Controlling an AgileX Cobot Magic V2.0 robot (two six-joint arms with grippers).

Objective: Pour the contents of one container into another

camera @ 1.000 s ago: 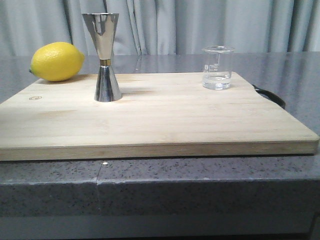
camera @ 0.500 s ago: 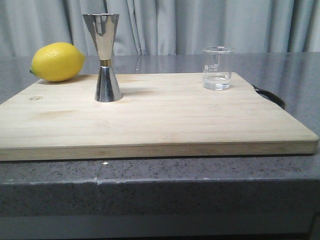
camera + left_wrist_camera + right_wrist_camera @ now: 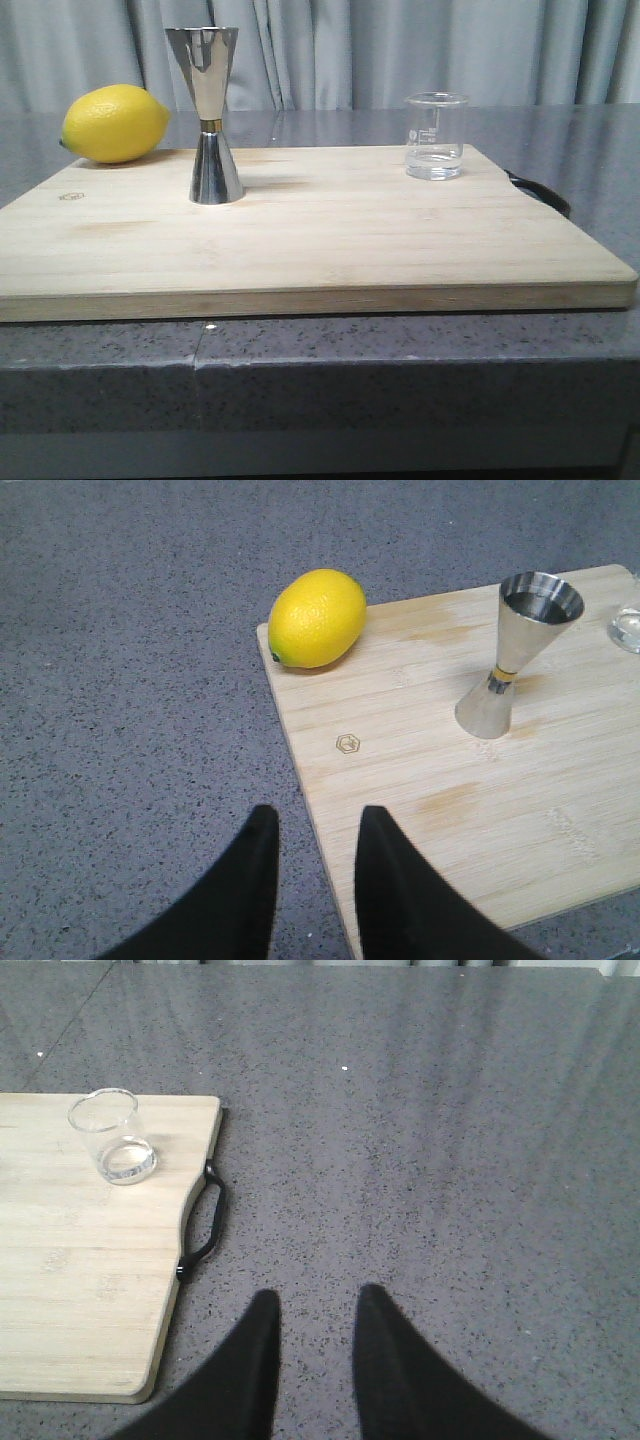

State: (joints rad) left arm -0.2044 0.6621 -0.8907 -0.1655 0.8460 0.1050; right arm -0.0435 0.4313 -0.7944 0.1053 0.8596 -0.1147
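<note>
Done: the pour; your beaker (image 3: 435,136) sits released, liquid inside.
Left: you must only rest.
Hands: left gripper (image 3: 315,832), right gripper (image 3: 313,1315) parted, empty.

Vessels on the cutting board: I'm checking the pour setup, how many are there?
2. The steel jigger stands upright at the board's back left, near the lemon. The glass beaker stands upright at the back right corner. None seems hidden.
</note>
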